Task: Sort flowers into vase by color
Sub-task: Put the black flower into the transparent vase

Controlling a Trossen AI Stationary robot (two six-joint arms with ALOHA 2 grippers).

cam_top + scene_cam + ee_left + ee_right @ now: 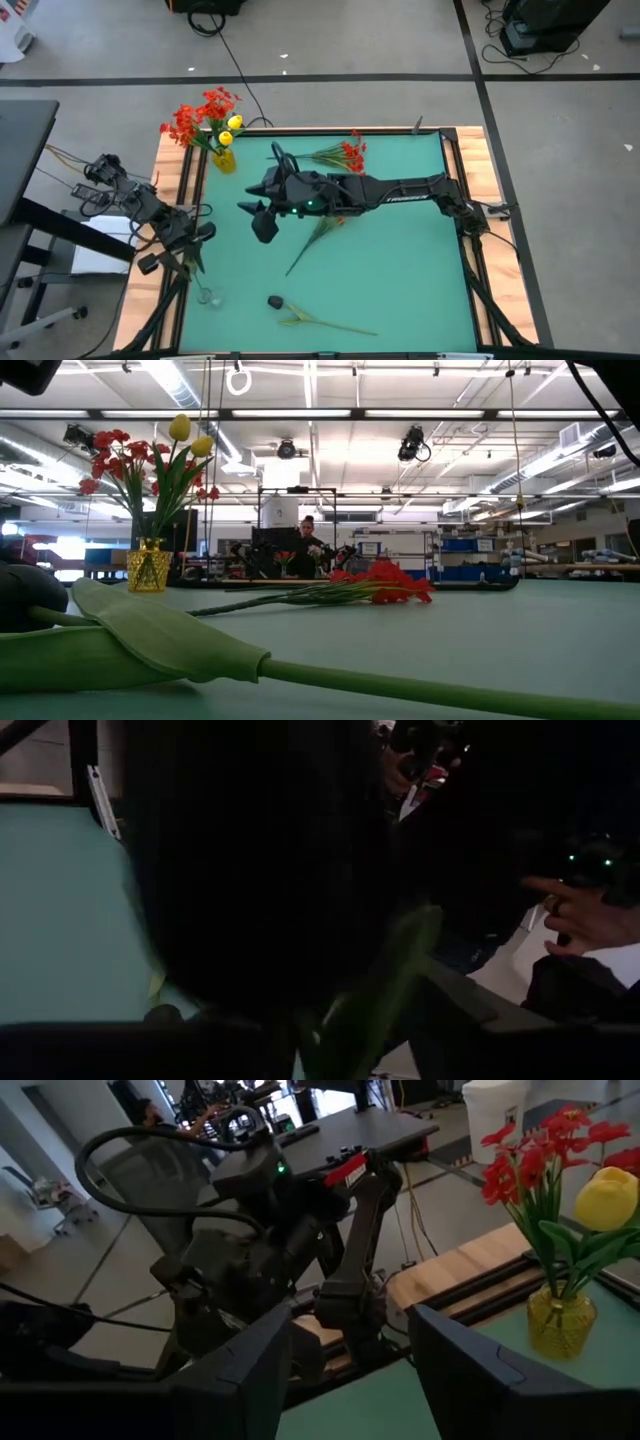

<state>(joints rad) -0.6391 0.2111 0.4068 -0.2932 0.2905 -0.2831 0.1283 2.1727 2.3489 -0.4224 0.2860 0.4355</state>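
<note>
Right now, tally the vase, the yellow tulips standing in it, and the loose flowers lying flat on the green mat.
Vase: 1
Yellow tulips in the vase: 2
Loose flowers on the mat: 3 (red spray, middle stem, near-edge stem)
Total: 6
</note>
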